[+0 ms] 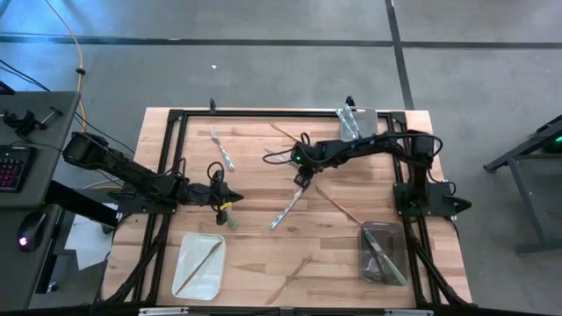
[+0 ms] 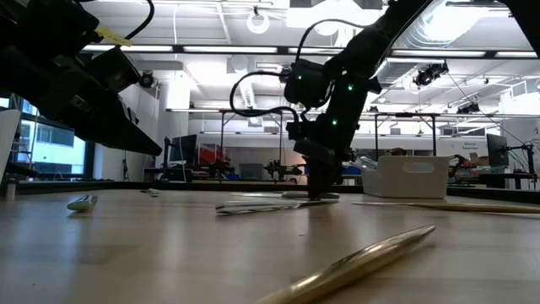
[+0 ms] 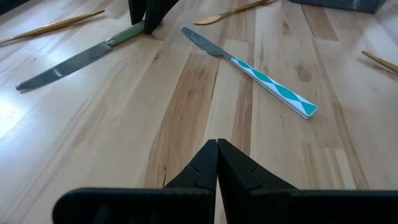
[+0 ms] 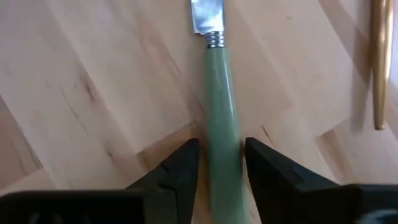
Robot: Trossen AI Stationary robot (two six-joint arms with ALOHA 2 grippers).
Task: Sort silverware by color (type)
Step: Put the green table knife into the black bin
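Right gripper down at mid-table, fingers slightly apart astride handle of green-handled knife; knife flat on table, blade toward far left. Left gripper left of that knife, fingers closed together, empty. Blue-patterned knife on boards just beside green-handled knife.

Left gripper: fingers together, raised above table's left half. Right gripper: fingers parted, lowered mid-table.
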